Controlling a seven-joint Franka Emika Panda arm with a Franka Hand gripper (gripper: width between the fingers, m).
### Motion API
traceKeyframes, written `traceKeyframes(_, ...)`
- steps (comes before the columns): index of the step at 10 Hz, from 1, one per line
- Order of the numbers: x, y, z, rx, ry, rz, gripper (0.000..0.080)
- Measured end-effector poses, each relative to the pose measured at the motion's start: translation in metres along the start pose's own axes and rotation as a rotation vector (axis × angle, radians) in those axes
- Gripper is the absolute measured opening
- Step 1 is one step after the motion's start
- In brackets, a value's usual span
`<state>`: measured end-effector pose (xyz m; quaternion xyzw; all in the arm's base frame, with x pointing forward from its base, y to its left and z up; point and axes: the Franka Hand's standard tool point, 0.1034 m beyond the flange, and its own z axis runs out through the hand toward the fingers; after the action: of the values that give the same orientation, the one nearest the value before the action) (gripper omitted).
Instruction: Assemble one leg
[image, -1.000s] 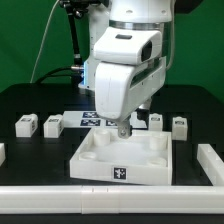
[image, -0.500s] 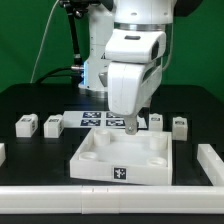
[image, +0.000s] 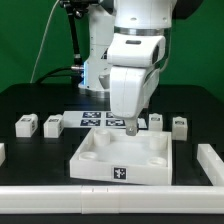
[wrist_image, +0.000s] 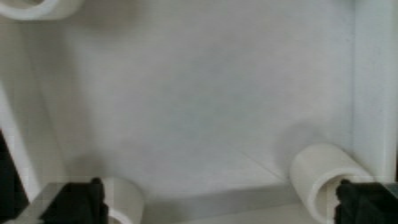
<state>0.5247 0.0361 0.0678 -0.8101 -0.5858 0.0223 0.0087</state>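
Several small white legs stand on the black table behind the panel: two on the exterior view's left (image: 27, 124) (image: 53, 124) and two on its right (image: 155, 121) (image: 180, 125). The large white square panel (image: 95, 168) lies in front. My gripper (image: 130, 128) hangs just over the panel's far edge, right of its middle. In the wrist view the gripper (wrist_image: 217, 203) is open and empty, its dark fingertips (wrist_image: 80, 203) wide apart over the panel's floor (wrist_image: 196, 100), with round corner sockets (wrist_image: 334, 172) nearby. No leg shows in the wrist view.
The marker board (image: 97, 120) lies flat behind the panel, partly hidden by the arm. White rails run along the table's front edge (image: 110, 196) and its right side (image: 211, 160). A blue-lit robot base and cables stand at the back.
The arm has shifted only a little and is still over the panel's far edge, right of its middle. Legs and panel have not moved.
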Motion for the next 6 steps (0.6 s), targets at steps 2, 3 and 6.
traceKeyframes(2,0.000,-0.001,0.000,0.001,-0.005,-0.014,0.0650)
traceKeyframes(3,-0.005,-0.019,0.009,-0.001,-0.001,-0.017,0.0650)
traceKeyframes(6,-0.024,-0.058,0.041,0.016,0.007,-0.068,0.0650)
